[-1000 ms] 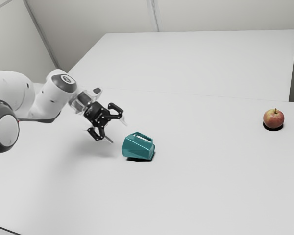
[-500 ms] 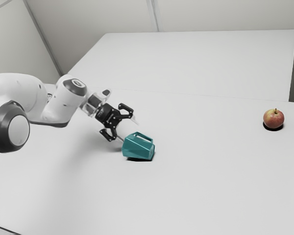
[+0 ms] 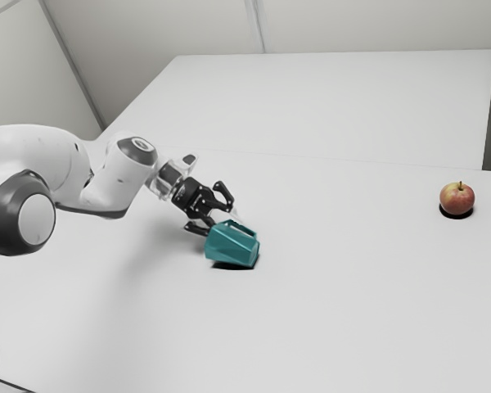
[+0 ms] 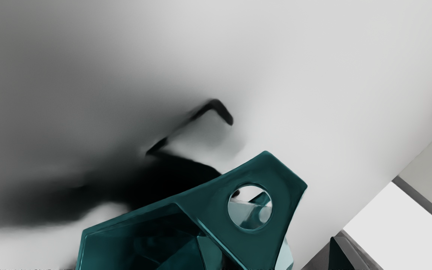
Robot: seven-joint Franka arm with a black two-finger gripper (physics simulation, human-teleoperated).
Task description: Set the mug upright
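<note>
Spread open, the gripper [image 3: 221,223] reaches the mug [image 3: 231,247] from between ten and eleven o'clock in the exterior view, its fingers standing apart. One finger [image 4: 347,253] is beside the mug in the wrist view, a gap between them; whether the other touches it cannot be told. The teal mug lies on its side on the table [image 3: 352,311], handle [image 4: 289,187] uppermost, mouth toward the gripper. Well apart from it, between two and three o'clock in the exterior view, sits an apple [image 3: 457,199].
</note>
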